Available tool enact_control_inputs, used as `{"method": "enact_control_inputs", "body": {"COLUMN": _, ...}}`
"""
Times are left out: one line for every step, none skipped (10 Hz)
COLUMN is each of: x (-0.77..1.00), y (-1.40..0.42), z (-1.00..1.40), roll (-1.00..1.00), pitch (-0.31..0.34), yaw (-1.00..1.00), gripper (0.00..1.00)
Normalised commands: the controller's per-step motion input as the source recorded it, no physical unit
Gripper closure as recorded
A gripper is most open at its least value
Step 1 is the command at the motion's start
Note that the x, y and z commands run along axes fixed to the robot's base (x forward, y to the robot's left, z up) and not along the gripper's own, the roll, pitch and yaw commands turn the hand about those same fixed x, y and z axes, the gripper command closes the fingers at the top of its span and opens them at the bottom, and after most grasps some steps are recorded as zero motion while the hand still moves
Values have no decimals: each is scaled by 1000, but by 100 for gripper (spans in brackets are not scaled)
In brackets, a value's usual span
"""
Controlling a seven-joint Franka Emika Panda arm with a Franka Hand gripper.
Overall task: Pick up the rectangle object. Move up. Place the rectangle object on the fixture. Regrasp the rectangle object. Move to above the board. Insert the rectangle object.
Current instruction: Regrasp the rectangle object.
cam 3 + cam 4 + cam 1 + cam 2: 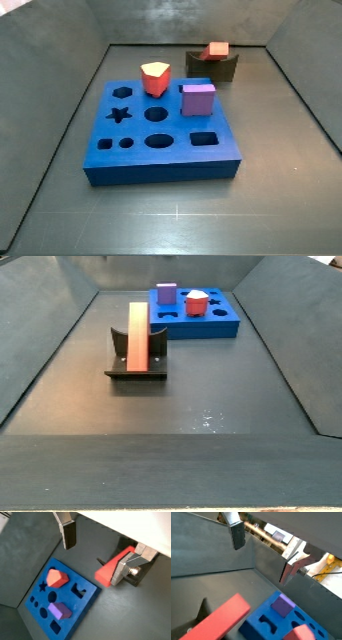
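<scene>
the red rectangle object (136, 338) rests in the notch of the dark fixture (136, 368), leaning up along the bracket's upright; in a side view (217, 48) only its end shows above the fixture (211, 67), which stands on the grey floor just behind the blue board (163, 150). the gripper (100, 542) does not appear in either side view; in both wrist views it hangs above the floor with its two silver fingers (67, 532) well apart and nothing between them, so it is open and empty. in a wrist view the rectangle object (110, 567) and the fixture (133, 577) lie below the gripper, close to one finger (127, 566), while the board (57, 602) lies off to the side. in the other such view (262, 551) the rectangle object (221, 618) fills the near corner beside the board (281, 623). on the board a short red-orange prism (155, 78) with a pale top and a purple cube (198, 98) stand upright in their holes, set diagonally, only the prism at the edge nearest the fixture. the star hole (119, 114), the circles (158, 142) and the square hole (203, 139) are open.
</scene>
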Motion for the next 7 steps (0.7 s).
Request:
{"method": "enact_control_inputs", "body": {"x": -55, "y": -624, "z": 354, "roll": 1000, "pitch": 28, "yaw": 40, "gripper": 0}}
{"method": "enact_control_inputs", "body": {"x": -25, "y": -304, "z": 58, "roll": 1000, "pitch": 23, "yaw": 40, "gripper": 0}}
{"method": "enact_control_inputs", "body": {"x": -22, "y": -168, "z": 44, "roll": 1000, "pitch": 22, "yaw": 40, "gripper": 0}}
{"method": "enact_control_inputs", "body": {"x": -34, "y": -24, "z": 56, "roll": 1000, "pitch": 20, "yaw": 41, "gripper": 0}}
{"method": "enact_control_inputs", "body": {"x": -31, "y": -29, "z": 39, "roll": 1000, "pitch": 18, "yaw": 41, "gripper": 0}}
{"method": "enact_control_inputs", "body": {"x": -21, "y": -43, "z": 10, "roll": 1000, "pitch": 14, "yaw": 42, "gripper": 0}}
{"method": "enact_control_inputs", "body": {"x": -11, "y": -32, "z": 6, "roll": 1000, "pitch": 8, "yaw": 42, "gripper": 0}}
